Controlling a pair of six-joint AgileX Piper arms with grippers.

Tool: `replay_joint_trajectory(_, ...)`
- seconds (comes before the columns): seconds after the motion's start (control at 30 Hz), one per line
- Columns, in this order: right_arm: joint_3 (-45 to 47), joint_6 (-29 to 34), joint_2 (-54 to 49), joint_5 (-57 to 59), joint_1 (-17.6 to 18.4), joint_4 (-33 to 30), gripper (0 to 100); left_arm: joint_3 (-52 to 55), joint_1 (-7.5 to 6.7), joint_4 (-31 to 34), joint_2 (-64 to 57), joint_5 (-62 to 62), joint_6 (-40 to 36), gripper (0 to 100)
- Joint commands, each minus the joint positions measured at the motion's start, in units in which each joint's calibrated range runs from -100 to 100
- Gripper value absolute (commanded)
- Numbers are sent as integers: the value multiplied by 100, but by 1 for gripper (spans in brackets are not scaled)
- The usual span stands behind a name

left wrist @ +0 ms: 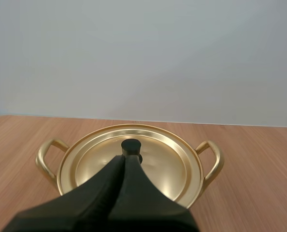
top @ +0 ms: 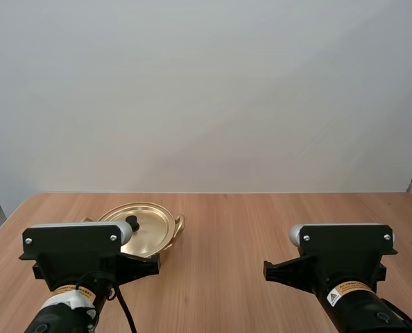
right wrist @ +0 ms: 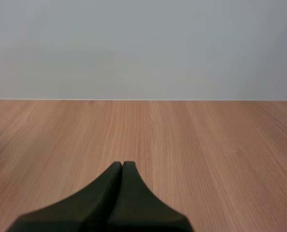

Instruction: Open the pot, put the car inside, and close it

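Shiny gold metal pot lid (left wrist: pixel 170 166), judged light, rigid, slippery; take by black knob (left wrist: pixel 131 146). Left gripper (left wrist: pixel 124 162), right gripper (right wrist: pixel 122 166): fingers (left wrist: pixel 107 186) together, empty.

1. The pot (left wrist: pixel 218 163) and its lid (left wrist: pixel 172 164) look like gold-coloured metal, smooth and glossy, with soft reflections across the lid's face.
2. The lid's knob (left wrist: pixel 131 146) is black and matt, seemingly plastic.
3. The table (right wrist: pixel 206 140) has a smooth, matt, light wood-grain surface.
4. The left gripper (left wrist: pixel 123 162) and right gripper (right wrist: pixel 122 165) have black, matt, plastic-looking fingers.
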Motion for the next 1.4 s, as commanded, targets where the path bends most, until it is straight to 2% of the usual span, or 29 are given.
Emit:
replay_joint_trajectory(0.0, 0, -4, 0, -7, 5, 6, 0, 0, 0, -2, 0, 5, 0, 0)
replay_joint_trajectory(1.37, 0, -4, 0, 27, 80, 137, 0, 0, 0, -2, 0, 5, 0, 0)
